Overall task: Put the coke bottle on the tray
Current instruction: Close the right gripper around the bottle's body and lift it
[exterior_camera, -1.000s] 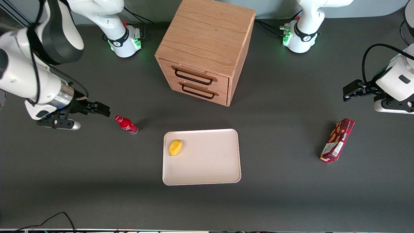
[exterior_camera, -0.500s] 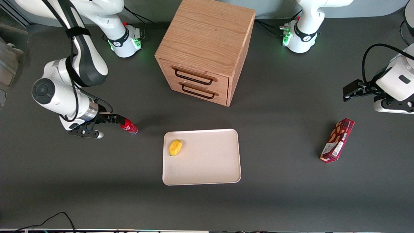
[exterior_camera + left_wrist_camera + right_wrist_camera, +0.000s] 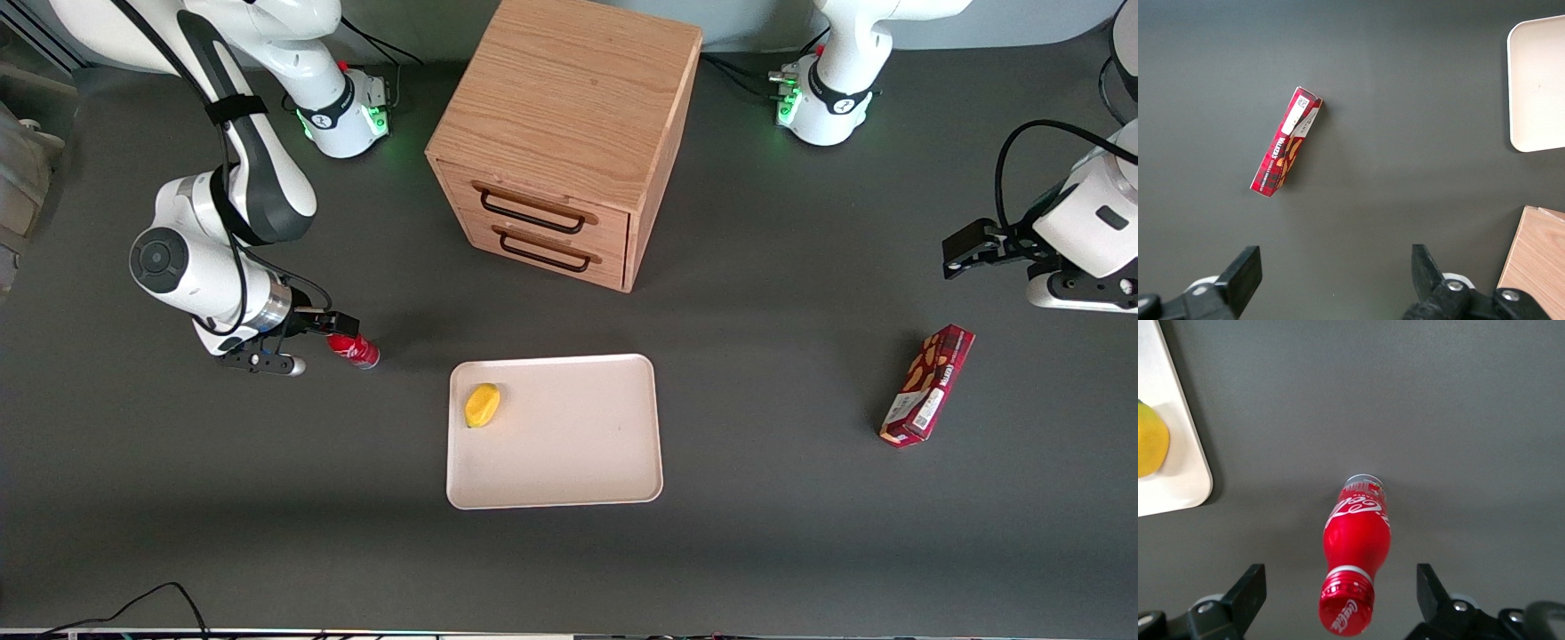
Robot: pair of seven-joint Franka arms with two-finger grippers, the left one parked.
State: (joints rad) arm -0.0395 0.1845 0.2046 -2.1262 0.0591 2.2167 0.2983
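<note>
A dark grey matte table [image 3: 267, 498] is observed, with cables trailing at the edge nearest the front camera; toward the working arm's end, the gripper [image 3: 342, 322] is found low over the table at the cap end of the coke bottle [image 3: 354, 350], its fingers [image 3: 1250, 588] spread apart with the bottle's cap between them and not clamped; the coke bottle is recorded standing upright on the table, just beside the tray [image 3: 569, 444] yet apart from it, and outside its rim; the tray lies flat, nearer the front camera than the wooden drawer cabinet [image 3: 569, 133], whose two drawers are seen shut; one yellow fruit-like item [image 3: 482, 405] is contained in the tray, near the corner closest to the bottle; toward the parked arm's end, a dark red snack box [image 3: 927, 384] is noted lying on the table, well apart from the tray; against the frame of one second ago, the gripper is recorded as having advanced from a position clear of the bottle to straddling its cap, the arm having drawn lower; the bottle, tray, fruit, cabinet and box are found unmoved.
</note>
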